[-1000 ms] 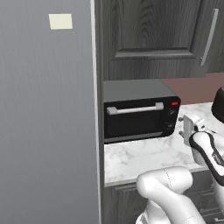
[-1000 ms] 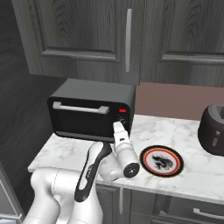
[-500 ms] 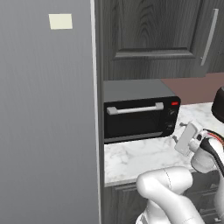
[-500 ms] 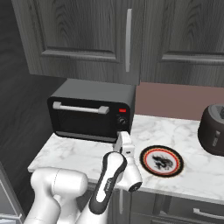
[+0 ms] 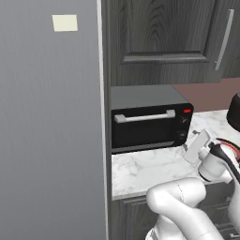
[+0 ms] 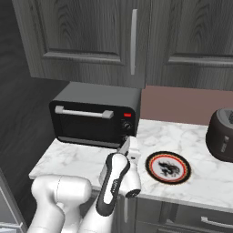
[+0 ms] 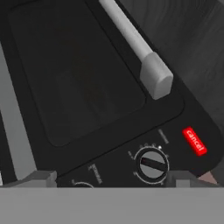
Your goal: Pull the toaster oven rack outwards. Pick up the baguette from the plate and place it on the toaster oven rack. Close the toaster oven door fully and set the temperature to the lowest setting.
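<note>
Hand view faces the toaster oven [image 7: 87, 100], whose door [image 7: 74, 74] is shut; a knob [image 7: 152, 164] sits just ahead. The claw [image 6: 129, 146] hovers near it, width unclear. The plate [image 6: 168, 167] lies bare. Judging so, temperature setting remains: grasp and turn the knob.

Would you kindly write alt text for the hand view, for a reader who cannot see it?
Close, tilted view of the toaster oven front: its dark glass toaster oven door is shut, with the silver bar handle running diagonally across the top. Below sit a black knob and a red light marked "cancel".
</note>
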